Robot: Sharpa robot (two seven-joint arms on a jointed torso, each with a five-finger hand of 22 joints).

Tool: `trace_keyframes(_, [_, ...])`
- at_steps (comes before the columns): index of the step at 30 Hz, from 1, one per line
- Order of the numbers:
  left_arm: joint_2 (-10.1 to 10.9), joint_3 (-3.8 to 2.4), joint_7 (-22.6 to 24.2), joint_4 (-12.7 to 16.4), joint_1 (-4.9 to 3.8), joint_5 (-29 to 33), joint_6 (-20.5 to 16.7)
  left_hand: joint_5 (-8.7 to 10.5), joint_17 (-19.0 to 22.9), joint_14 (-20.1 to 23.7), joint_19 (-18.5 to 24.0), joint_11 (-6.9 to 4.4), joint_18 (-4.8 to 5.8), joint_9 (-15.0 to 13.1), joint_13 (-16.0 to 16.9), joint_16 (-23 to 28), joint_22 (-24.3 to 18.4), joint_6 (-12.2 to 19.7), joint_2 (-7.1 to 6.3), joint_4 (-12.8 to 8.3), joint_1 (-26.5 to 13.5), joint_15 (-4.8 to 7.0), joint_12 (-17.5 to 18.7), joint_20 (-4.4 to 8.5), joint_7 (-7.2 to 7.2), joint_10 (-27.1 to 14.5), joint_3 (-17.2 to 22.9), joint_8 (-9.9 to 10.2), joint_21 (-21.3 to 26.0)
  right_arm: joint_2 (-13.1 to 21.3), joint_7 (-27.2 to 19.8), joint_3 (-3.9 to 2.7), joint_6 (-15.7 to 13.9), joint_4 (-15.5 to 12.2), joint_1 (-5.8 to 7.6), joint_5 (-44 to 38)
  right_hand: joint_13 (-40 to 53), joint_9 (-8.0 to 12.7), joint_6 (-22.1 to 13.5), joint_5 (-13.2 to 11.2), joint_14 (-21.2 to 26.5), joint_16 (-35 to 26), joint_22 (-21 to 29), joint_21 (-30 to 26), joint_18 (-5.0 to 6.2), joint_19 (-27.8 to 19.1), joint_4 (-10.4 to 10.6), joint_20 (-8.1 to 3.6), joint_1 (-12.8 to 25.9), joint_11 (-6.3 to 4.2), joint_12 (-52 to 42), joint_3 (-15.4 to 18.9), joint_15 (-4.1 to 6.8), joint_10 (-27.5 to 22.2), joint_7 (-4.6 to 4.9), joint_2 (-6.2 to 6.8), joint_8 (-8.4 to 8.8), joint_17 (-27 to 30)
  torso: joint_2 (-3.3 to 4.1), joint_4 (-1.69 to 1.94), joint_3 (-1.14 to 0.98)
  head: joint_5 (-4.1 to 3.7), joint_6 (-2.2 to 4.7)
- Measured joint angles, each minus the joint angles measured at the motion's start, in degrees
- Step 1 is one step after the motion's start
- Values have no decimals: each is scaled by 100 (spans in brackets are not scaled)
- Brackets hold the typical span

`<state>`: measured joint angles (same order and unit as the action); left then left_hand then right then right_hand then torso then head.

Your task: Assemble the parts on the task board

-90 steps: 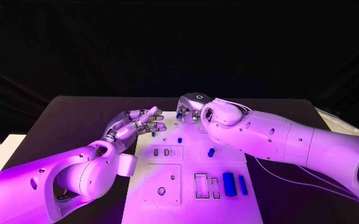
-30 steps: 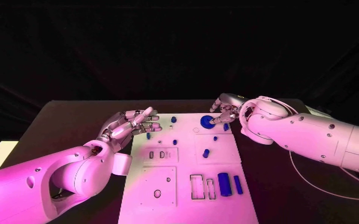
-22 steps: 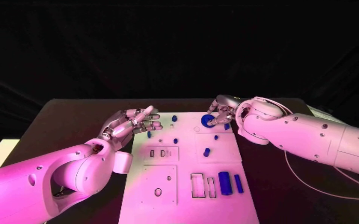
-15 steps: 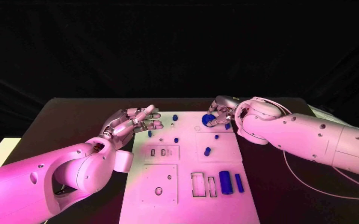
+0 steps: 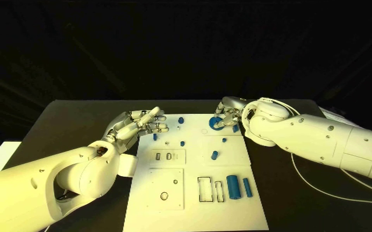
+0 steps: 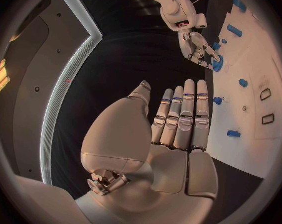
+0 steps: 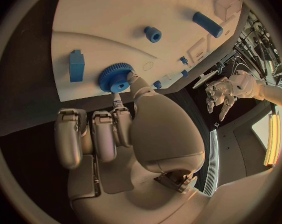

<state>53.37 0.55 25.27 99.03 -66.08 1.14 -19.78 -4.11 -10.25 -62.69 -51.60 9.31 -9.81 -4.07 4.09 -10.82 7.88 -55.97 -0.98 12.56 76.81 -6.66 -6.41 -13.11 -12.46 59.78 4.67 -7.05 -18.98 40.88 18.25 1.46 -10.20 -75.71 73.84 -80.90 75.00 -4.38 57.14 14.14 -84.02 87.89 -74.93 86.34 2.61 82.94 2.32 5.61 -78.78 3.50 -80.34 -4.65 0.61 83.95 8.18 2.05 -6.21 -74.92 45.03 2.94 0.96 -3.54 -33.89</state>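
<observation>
Blue gear (image 7: 115, 79) sits at the task board's (image 5: 194, 200) one o'clock corner, where the right hand (image 5: 224, 115) pinches it between thumb and fingertip, the other fingers curled beside it. At the board's ten o'clock edge, the left hand (image 5: 140, 124) hovers with fingers straight and close together, holding nothing. Two long blue cylinders (image 5: 233, 183) lie toward the board's five o'clock.

Right hand (image 5: 226, 115) and blue gear (image 5: 215, 123) crowd the board's (image 5: 194, 200) far right corner; left hand (image 5: 140, 124) hovers beside its left edge.
</observation>
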Motion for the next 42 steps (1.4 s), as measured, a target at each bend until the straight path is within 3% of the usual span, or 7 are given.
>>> trace_keyframes(3, [0, 0, -1, -4, 0, 0, 1, 0, 0, 0, 0, 0, 0, 0, 0, 0, 0, 0, 0, 0, 0, 0, 0, 0, 0, 0, 0, 0, 0, 0, -5, -6, 0, -6, 2, -46, 16, 4, 116, -99, 0, 22, 0, 21, -1, 48, -110, -7, -107, -6, -38, -194, 0, 6, -16, -83, -35, 1, 1, 0, 1, 0, -4])
trace_keyframes(14, [1, 0, -2, -12, 0, 0, 4, 0, -7, 0, 0, 0, 0, 0, 0, 0, -7, 0, 23, 0, 23, 0, 0, 0, 0, 0, 0, 0, 0, 30, -65, 2, -164, -154, -34, -374, -10, 8, 182, -165, -1, 49, 1, 111, 0, 78, -486, -37, -347, -60, -260, -862, 43, 15, 1, -126, -30, 1, 2, -3, -4, 1, -9])
trace_keyframes(28, [-7, 0, -5, -16, 0, 0, 10, 0, -6, 0, 0, 0, 0, -1, 0, 0, -6, 0, 23, -16, 23, 0, 0, 0, 0, 0, -16, 0, 0, -91, -134, 28, -459, -575, -66, -495, -6, 8, 186, -188, -1, 49, 2, 127, -1, 77, -430, -37, -76, -89, -318, -978, 43, 6, -3, -73, -31, 2, 3, 7, 2, -15, 13])
trace_keyframes(32, [-11, 0, -7, -17, 0, 0, 13, 0, -6, 0, 0, 0, 0, -1, 0, 0, -6, 0, 23, -16, 23, 0, 0, 0, 0, 0, -16, 0, 0, -198, -136, 25, -519, -622, -50, -502, -6, 7, 190, -188, -1, 49, 2, 126, -62, 77, -437, -37, -46, -89, -318, -986, 43, 6, -6, -43, -31, -2, 3, 17, 4, -19, 16])
trace_keyframes(42, [-23, 1, -12, -20, 0, 0, 18, 0, -11, 0, 0, 0, 0, -1, 0, 0, -6, 0, 23, -16, 23, 0, 0, 0, 0, 0, -16, 0, 0, -658, -154, 25, -564, -651, -42, -504, -6, 8, 256, -206, -1, 47, -1, 126, -61, 77, -429, -37, -23, -89, -318, -1008, 43, 6, -12, -21, -30, -2, 5, 14, 6, 27, 16])
